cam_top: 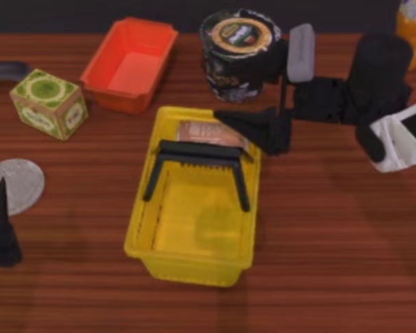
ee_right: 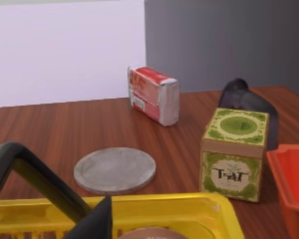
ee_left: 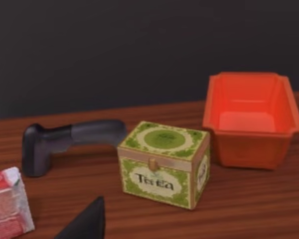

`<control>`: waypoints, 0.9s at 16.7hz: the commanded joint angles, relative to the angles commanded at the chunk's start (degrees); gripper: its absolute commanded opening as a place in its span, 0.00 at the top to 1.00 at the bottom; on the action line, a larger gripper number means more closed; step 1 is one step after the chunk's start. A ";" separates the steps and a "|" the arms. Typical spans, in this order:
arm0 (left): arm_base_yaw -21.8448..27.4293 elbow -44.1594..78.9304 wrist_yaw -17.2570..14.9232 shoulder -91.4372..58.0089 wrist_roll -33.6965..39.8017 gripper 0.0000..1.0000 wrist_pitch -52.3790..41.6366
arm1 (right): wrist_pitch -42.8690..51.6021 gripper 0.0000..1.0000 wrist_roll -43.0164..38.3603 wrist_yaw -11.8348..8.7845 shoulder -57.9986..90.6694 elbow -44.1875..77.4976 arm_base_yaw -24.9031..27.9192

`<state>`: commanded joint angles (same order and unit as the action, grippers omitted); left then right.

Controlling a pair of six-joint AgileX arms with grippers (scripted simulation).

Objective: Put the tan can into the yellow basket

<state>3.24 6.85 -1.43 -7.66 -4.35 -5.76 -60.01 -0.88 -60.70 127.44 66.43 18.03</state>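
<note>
Tan can [cam_top: 209, 133] lies on its side inside the yellow basket [cam_top: 194, 260], at the basket's far end, just beside the tips of the right gripper [cam_top: 253, 130]. That gripper reaches over the basket's far right corner; whether its fingers are parted or closed around the can cannot be told. The basket's black handles [cam_top: 194, 166] are folded across the opening just nearer than the gripper. A black patterned tub [cam_top: 237, 55] stands close behind the gripper, an orange-red tray [cam_top: 130, 62] farther to its left, and a green tea box [cam_top: 48, 103] beyond that. The left gripper [cam_top: 0, 232] sits parked at the table's left edge beside a grey disc [cam_top: 14, 184].
</note>
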 joint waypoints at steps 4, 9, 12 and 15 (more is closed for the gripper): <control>5.19 13.05 -1.46 -14.00 -7.66 0.00 -10.36 | 7.87 0.00 0.65 6.92 -14.43 -9.80 -1.98; 13.17 35.58 -2.50 -37.53 -20.03 0.00 -27.34 | 20.93 0.00 1.18 19.90 -40.01 -25.25 -5.85; 18.10 50.40 -2.53 -53.14 -27.77 0.00 -38.00 | 29.60 0.00 1.35 28.80 -57.72 -35.05 -8.34; 22.93 65.47 -2.13 -69.38 -35.36 0.00 -48.48 | 38.18 0.00 1.41 37.60 -76.02 -44.40 -10.74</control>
<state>26.17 72.32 -3.56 -77.04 -39.72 -54.24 -21.83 0.53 -23.09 51.43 22.03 7.29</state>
